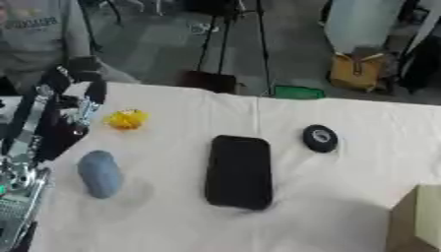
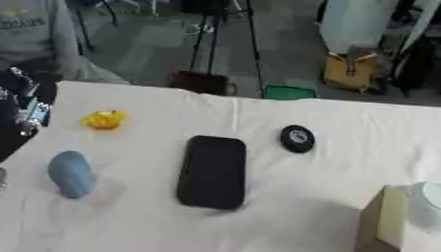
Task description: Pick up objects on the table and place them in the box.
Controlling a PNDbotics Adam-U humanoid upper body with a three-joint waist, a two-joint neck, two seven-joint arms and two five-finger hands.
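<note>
White cloth table (image 1: 344, 197) with four loose things: yellow crumpled object (image 1: 127, 119) upper left, blue-grey oval object (image 1: 100, 173) lower left, black phone-like slab (image 1: 239, 171) at centre, small black round disc (image 1: 320, 138) right of centre level with the slab's top end. All four lie well apart from each other, none touched. Box (image 2: 398, 219) shows at the lower right corner, only its near wall and rim in view, with something pale and rounded at its top edge in the right eye view, possibly already inside, can't be sure. Left hand (image 1: 76, 106) comes in along the left edge, arm running up from the lower left corner; hand sits in the upper left, just beside the yellow object and not touching it. Fingers are a dark jumble against the arm, so I cannot tell if they are spread or curled. Right hand not seen in either view. Left hand is held still; next step could be a reach for the yellow object, nearest to the hand. To do it well: bring the hand over the object from the left, come down with fingers either side, close on its bulk not the cloth, lift clear before swinging right, pass above the slab and disc, release over the box opening.
</note>
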